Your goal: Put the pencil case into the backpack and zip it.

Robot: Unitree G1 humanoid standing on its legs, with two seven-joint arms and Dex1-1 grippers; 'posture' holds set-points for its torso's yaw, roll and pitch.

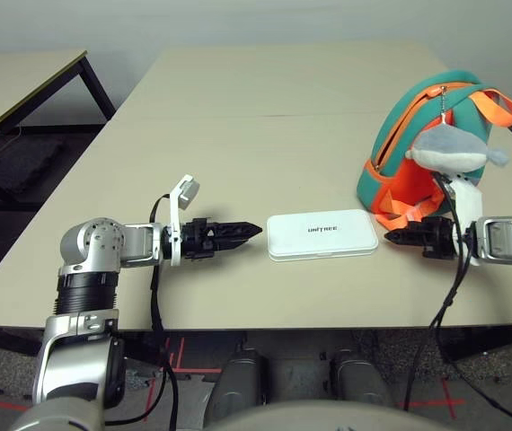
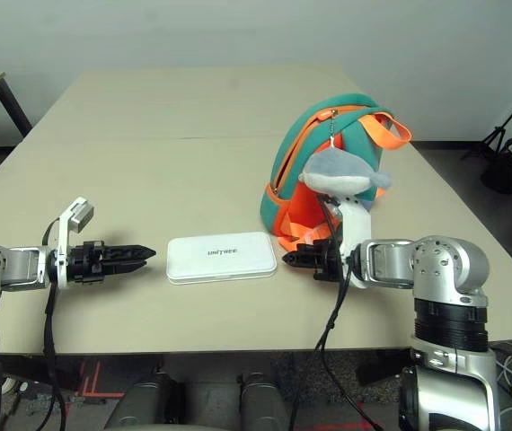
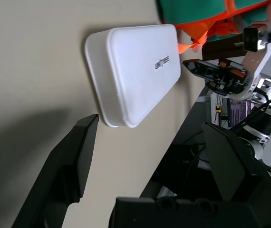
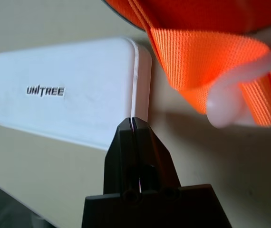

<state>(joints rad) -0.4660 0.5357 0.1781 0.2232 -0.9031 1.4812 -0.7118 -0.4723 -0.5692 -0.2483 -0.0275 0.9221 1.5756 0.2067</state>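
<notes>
Case flanked by both grippers, not yet gripped.

The case is seen lying flat on the table, just left of the backpack, whose orange straps trail beside its right end. The left gripper is levelled at the left end with its jaws apart; the right gripper is held at the right end with its jaws together, holding nothing. A clean pickup is probably best made by straddling the short edge squarely, with the straps kept out of the pinch.
</notes>
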